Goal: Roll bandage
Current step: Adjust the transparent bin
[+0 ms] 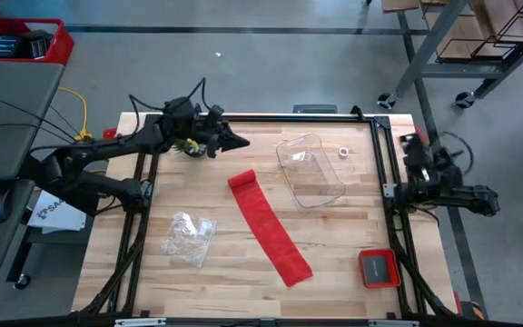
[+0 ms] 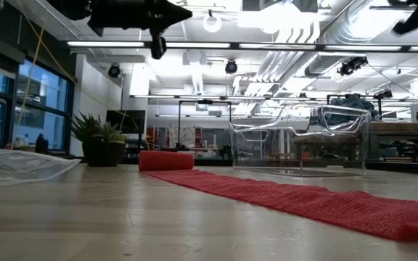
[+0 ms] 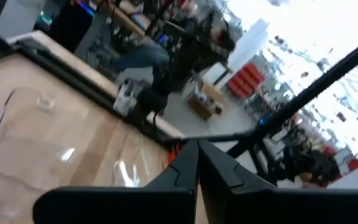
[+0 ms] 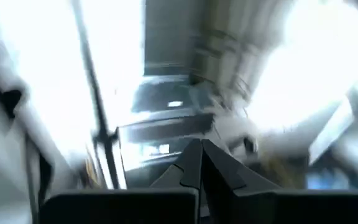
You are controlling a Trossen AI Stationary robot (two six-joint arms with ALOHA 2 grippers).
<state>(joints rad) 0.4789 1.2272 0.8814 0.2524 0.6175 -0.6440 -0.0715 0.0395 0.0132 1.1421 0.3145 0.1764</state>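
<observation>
The red bandage lies flat on the wooden table, slanting from a small rolled-up far end to its near end toward the front edge, a little right of the middle. The low view shows the roll resting on the tabletop with the strip running toward the camera. My left gripper hangs shut and level above the table, beyond the roll and clear of it. My right gripper is shut and tipped upward off the table's right edge.
A clear plastic container stands right of the roll, with a small white ring beyond it. A crumpled clear bag lies at the left. A small red tray sits near the right front corner. A small plant stands under my left arm.
</observation>
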